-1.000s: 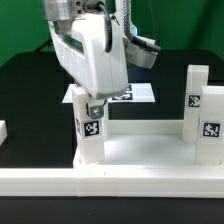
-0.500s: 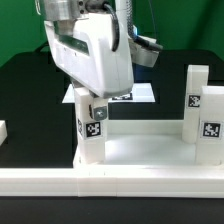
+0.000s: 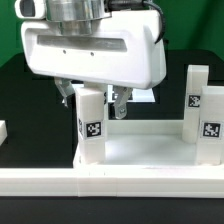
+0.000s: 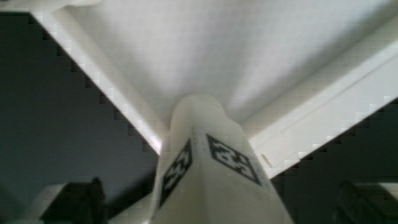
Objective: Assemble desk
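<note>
The white desk top (image 3: 140, 150) lies on the black table with its rim up. A tagged leg (image 3: 90, 128) stands upright in its near corner on the exterior view's left. Two more tagged legs (image 3: 195, 95) (image 3: 211, 128) stand in the corners on the right. My gripper (image 3: 92, 100) hangs over the left leg's top with one finger on each side, open, with gaps to the leg. In the wrist view the leg (image 4: 205, 165) rises from the desk top (image 4: 231, 50) between my dark fingers (image 4: 80, 200), and my gripper (image 4: 222, 208) is spread wide of it.
A long low white rail (image 3: 110, 182) runs along the front of the desk top. The marker board (image 3: 140, 95) lies behind, mostly hidden by my hand. A small white part (image 3: 3, 130) sits at the left edge.
My hand has turned about its vertical axis from side-on to face-on. The fingers, earlier against the leg near its top, now stand apart on either side of its top.
</note>
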Motion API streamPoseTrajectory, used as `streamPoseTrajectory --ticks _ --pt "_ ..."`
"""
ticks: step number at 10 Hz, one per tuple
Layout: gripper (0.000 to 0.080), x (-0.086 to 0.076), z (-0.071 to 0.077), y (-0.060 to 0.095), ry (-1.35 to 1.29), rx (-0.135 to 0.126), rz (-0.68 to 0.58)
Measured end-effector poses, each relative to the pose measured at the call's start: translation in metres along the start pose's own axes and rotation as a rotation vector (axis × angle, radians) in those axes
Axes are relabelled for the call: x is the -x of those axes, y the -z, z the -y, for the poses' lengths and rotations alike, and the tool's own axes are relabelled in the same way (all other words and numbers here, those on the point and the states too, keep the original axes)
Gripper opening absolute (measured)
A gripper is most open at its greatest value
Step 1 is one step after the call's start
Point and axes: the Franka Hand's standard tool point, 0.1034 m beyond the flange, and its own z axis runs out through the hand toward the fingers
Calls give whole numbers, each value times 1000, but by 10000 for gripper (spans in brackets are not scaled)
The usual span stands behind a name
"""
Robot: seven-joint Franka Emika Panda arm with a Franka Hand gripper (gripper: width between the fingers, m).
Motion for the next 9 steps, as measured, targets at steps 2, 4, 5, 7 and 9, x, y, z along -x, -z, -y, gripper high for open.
streamPoseTrajectory --ticks 2,4,5,7,9 --pt "649 -1 -2 0 187 2 -1" --pt "649 -2 -2 3 425 41 13" --pt "649 -4 1 6 492 54 8" --pt "649 -4 1 7 600 53 9" --pt "530 -4 1 6 623 53 10"
